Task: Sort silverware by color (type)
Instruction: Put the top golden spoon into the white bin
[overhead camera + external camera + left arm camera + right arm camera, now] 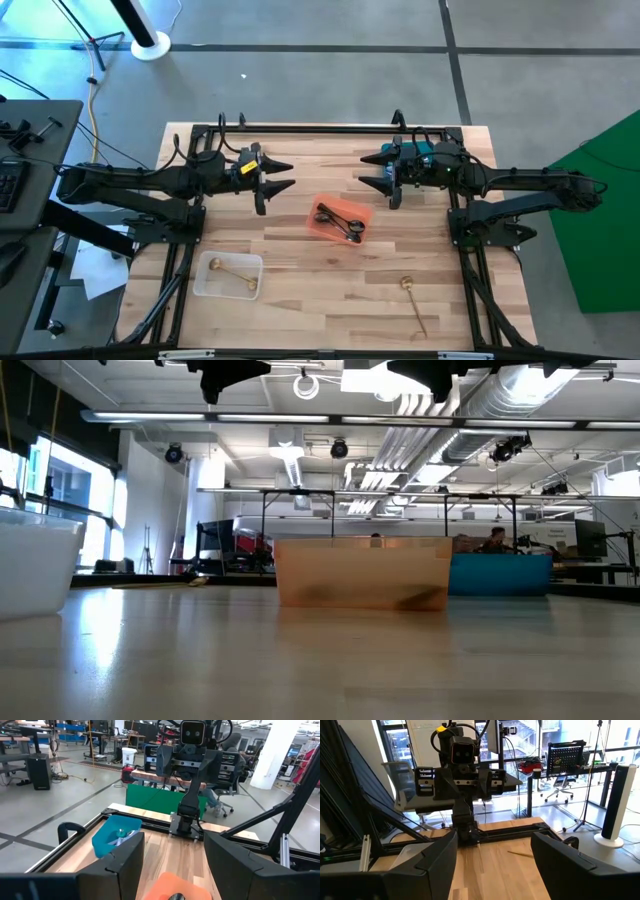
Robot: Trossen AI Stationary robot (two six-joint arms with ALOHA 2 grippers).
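Gold spoon (413, 302) near the orange bin (343, 222) looks thin and slippery, so we'd pinch its handle; both grippers hang part open, empty.

spoons (340, 222) in centre bin (322, 228) | loose spoon (413, 303) right of it

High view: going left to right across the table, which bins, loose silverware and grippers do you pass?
Clear bin holding a gold piece → left gripper, fingers open → orange bin holding black silverware → right gripper, fingers open → loose gold piece on the wooden table.
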